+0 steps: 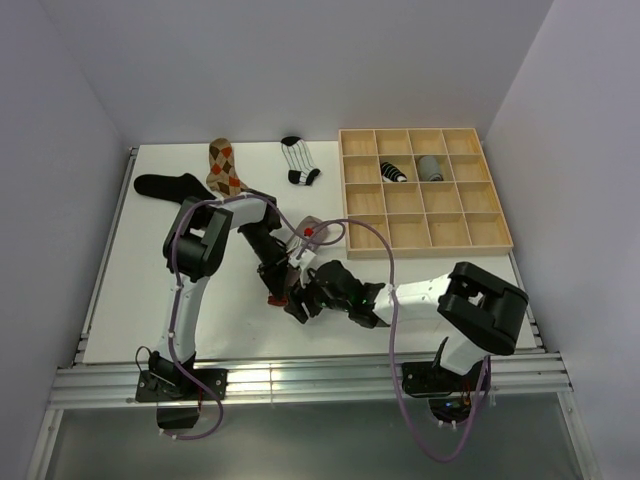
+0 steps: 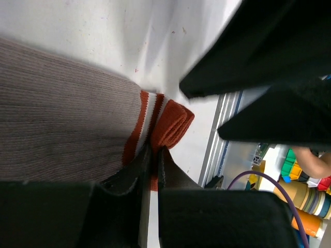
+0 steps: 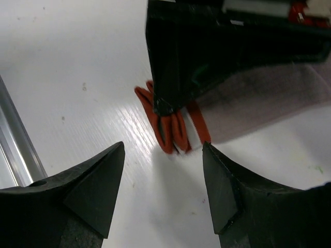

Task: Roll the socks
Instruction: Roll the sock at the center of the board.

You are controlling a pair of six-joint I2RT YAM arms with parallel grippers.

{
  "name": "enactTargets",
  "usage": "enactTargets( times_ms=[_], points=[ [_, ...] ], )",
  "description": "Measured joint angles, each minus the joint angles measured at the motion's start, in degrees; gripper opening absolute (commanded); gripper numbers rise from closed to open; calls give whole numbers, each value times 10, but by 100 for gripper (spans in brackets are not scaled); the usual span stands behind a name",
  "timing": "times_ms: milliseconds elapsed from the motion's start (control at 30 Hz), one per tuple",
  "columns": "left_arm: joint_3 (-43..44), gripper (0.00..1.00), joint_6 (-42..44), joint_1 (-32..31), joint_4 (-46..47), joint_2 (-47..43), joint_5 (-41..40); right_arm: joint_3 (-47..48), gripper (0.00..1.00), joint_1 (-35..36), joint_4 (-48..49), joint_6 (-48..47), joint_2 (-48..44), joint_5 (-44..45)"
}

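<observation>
item: taupe sock with orange cuff, lying on the table near its middle, between the two arms.

step in hand, as judged: starting the roll at the cuff end.

to do it well: bring the right jaws down square over the folded cuff, take every layer, and turn it toward the body while the left holds the fabric taut. a partial bite would likely let the roll spring loose.

left jaws: clenched, nearly shut, pinching the cuff edge.

right jaws: released, spread wide, empty, just short of the cuff.
</observation>
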Motion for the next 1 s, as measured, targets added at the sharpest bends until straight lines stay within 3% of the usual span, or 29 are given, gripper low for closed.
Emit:
enactTargets(
  times_ms=[367, 467, 567, 700, 800, 1000],
  points=[
    [7, 0, -5, 0, -7, 8, 2, 45, 59, 14, 7, -20, 69, 27],
    [7, 0, -9, 0, -7, 8, 1, 45, 51, 14, 6, -24, 75, 30],
    [7, 1, -10, 0, -6, 8, 1, 53, 36, 14, 6, -25, 83, 32],
    [6, 9, -11, 0, -5, 8, 1, 59, 16, 14, 7, -20, 92, 33],
    [2, 21, -15, 3, -1, 7, 4, 59, 10, 12, 7, -8, 93, 33],
    [-20, 28, -52, 14, 55, -30, 11, 59, 2, -18, 7, 38, 93, 9]
  ],
)
